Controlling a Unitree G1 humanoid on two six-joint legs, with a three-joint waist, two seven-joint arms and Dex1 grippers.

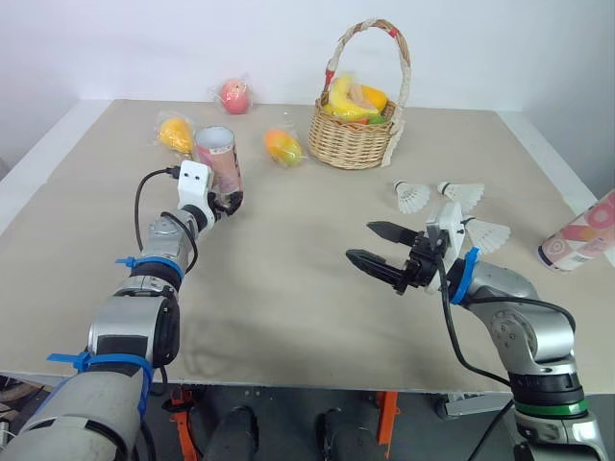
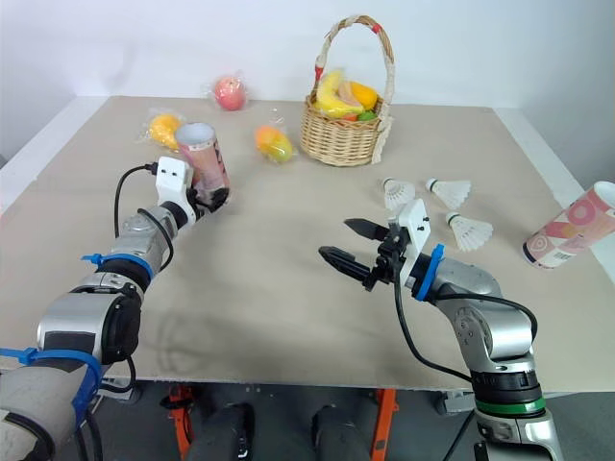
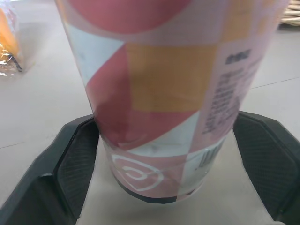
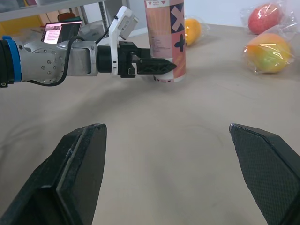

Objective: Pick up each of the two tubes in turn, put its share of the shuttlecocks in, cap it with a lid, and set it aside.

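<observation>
At upper left of the head view, the left gripper (image 1: 232,202) has its black fingers clamped on the base of the upright pink-and-orange patterned cardboard tube (image 1: 219,158), probably steadying it for loading. The right gripper (image 1: 360,241) hangs spread and empty at lower centre, beside the white feather shuttlecocks (image 1: 411,197).

Silver-grey metal left arm (image 1: 135,322) and right arm (image 1: 527,331) wear blue bands (image 1: 465,276), blue cable ties (image 1: 96,361) and black cables (image 1: 452,331). White boxy camera housings (image 1: 194,181) top the wrists. Left gripper (image 1: 231,202) and right gripper (image 1: 359,241) have black tapered fingers (image 4: 82,173) with cross-hatched pads (image 3: 79,161); a green ring (image 1: 551,407) circles the right arm.
</observation>
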